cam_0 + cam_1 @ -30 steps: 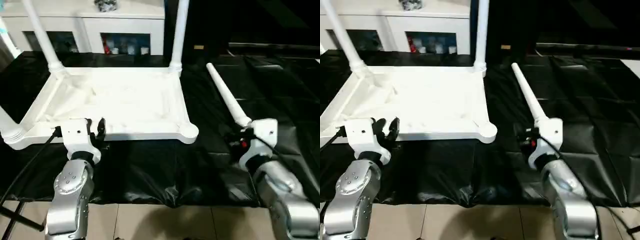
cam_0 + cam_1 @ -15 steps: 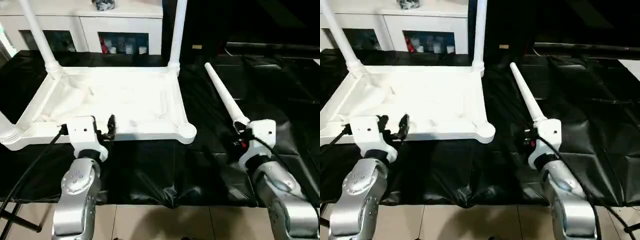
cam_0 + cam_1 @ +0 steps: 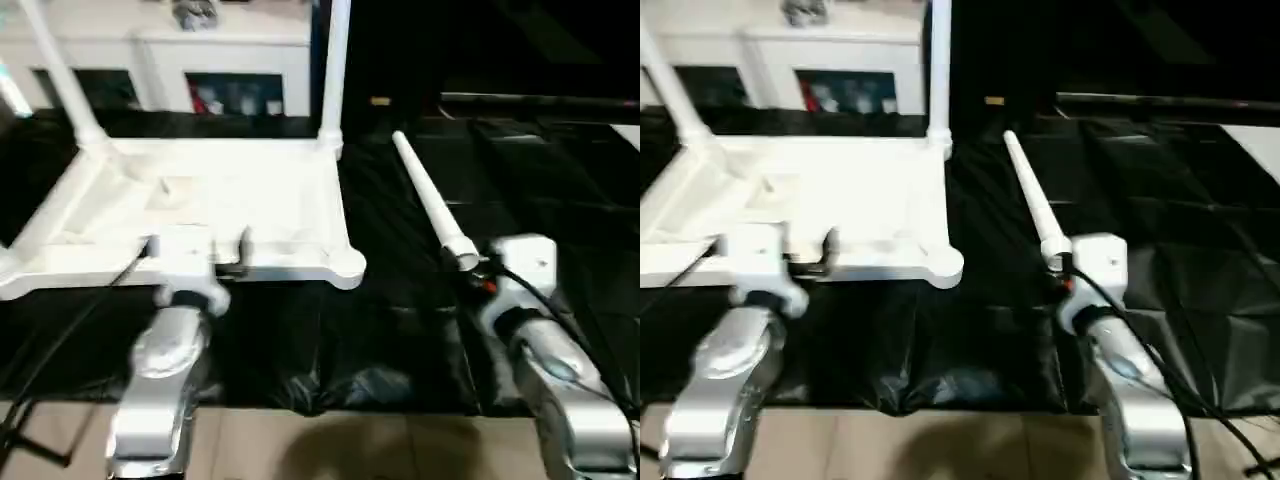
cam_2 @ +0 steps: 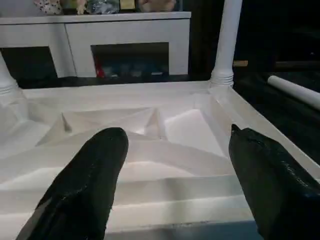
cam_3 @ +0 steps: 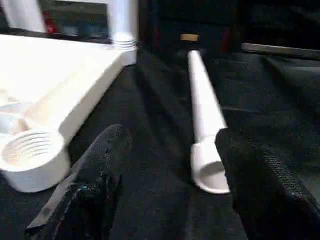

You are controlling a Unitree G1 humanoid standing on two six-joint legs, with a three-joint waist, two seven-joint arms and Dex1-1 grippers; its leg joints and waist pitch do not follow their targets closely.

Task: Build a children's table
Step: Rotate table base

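Legs stand in the far sockets of the upturned table (image 3: 200, 200); one leg (image 3: 430, 212) lies loose at centre-right, near socket (image 5: 30, 150) empty. Both my grippers (image 4: 170, 190) (image 5: 170, 185) are spread.

White table (image 3: 200, 200), white loose leg (image 3: 430, 210), black crinkled cover (image 3: 540, 170)

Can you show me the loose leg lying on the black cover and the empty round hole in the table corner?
loose leg (image 5: 202, 107): right wrist view, middle of its tube.
empty corner socket (image 5: 31, 149): right wrist view, on its threaded rim.
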